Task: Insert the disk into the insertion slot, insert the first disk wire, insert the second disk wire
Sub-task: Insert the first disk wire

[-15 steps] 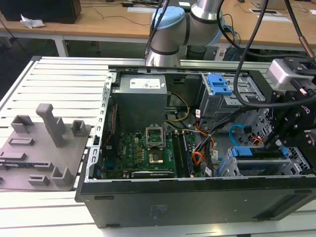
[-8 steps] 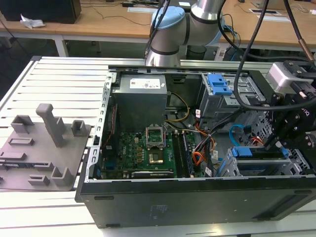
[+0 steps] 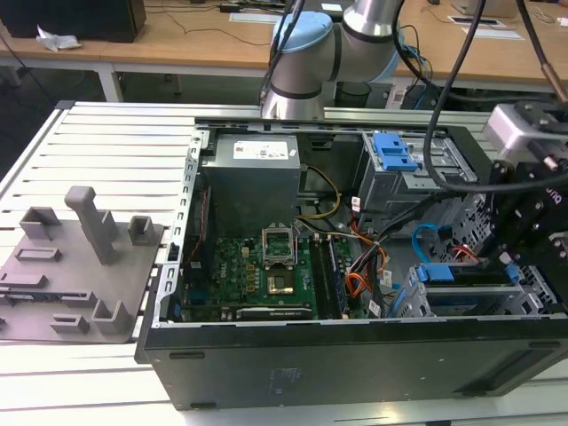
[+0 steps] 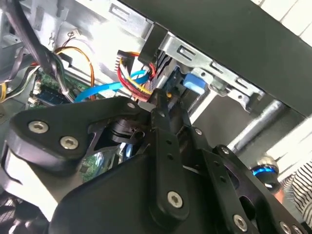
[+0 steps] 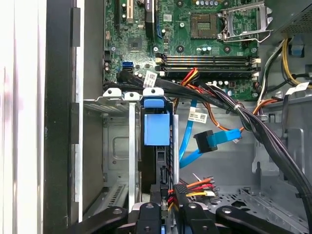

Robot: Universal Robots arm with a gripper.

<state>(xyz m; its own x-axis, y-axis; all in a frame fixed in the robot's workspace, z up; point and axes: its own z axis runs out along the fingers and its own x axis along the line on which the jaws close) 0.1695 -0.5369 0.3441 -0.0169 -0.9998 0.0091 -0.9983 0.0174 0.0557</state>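
The disk (image 5: 157, 127) in its blue carrier (image 3: 435, 273) sits inside the insertion slot (image 5: 117, 141), a silver cage (image 3: 417, 306) in the open computer case at the exterior view's right. My gripper (image 5: 168, 207) hangs right at the disk's rear edge. It is part open at the dark plug of the first disk wire (image 5: 195, 185), whose red, orange and black strands trail off sideways. In the second wrist view the fingertips (image 4: 160, 100) are beside those strands (image 4: 136, 80). The second disk wire (image 5: 209, 141), a light-blue loop (image 3: 424, 238), hangs free with its plug beside the disk.
A grey cage with a blue latch (image 3: 395, 155) stands behind the slot. A thick black cable bundle (image 5: 253, 126) crosses above the cage floor. The motherboard (image 3: 253, 266) and power supply (image 3: 253, 173) fill the case's middle. A grey fixture (image 3: 80, 257) lies at the exterior view's left.
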